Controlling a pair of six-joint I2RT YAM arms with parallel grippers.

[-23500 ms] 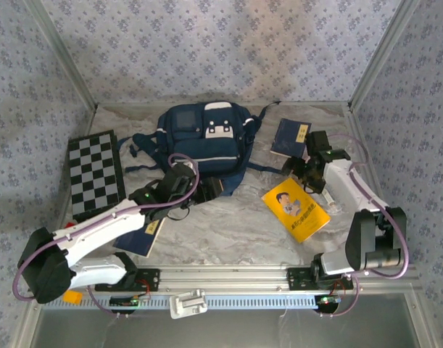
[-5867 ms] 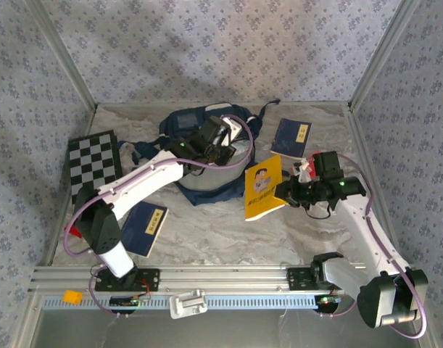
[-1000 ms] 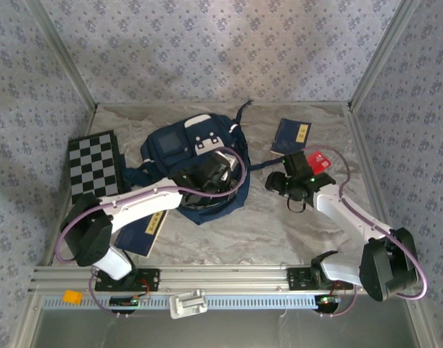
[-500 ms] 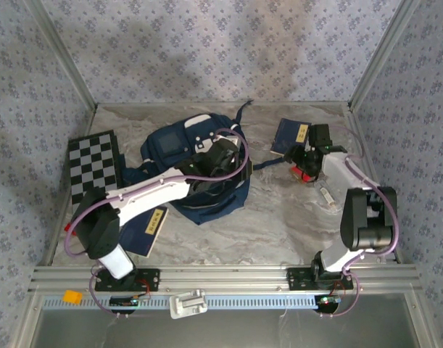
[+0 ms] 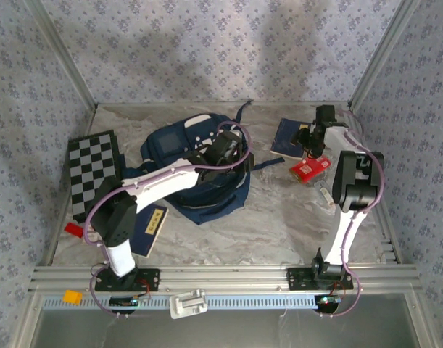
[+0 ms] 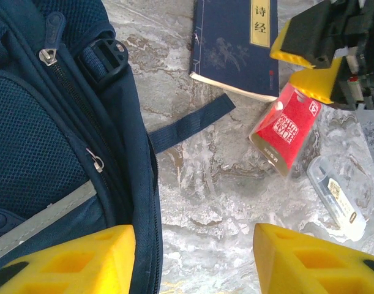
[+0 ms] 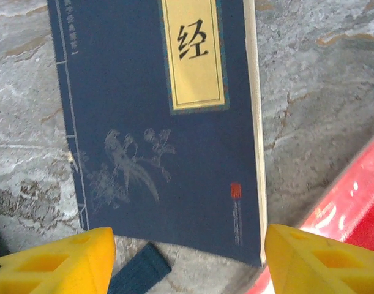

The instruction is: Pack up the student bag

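The student bag was laid front upward left of the middle of the table. Its long axis was directed from near to far, with the white-patched top turned to the far wall. The left gripper was held at its right edge, fingers apart and empty. The navy booklet was seen right of the bag. The right gripper was held above it, fingers spread across its width, nothing clamped. A leftward carry was judged necessary. A red packet was lying just beside the booklet.

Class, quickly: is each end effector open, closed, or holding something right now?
Left end effector: open, empty, beside the student bag.
Right end effector: open, empty, above the navy booklet.
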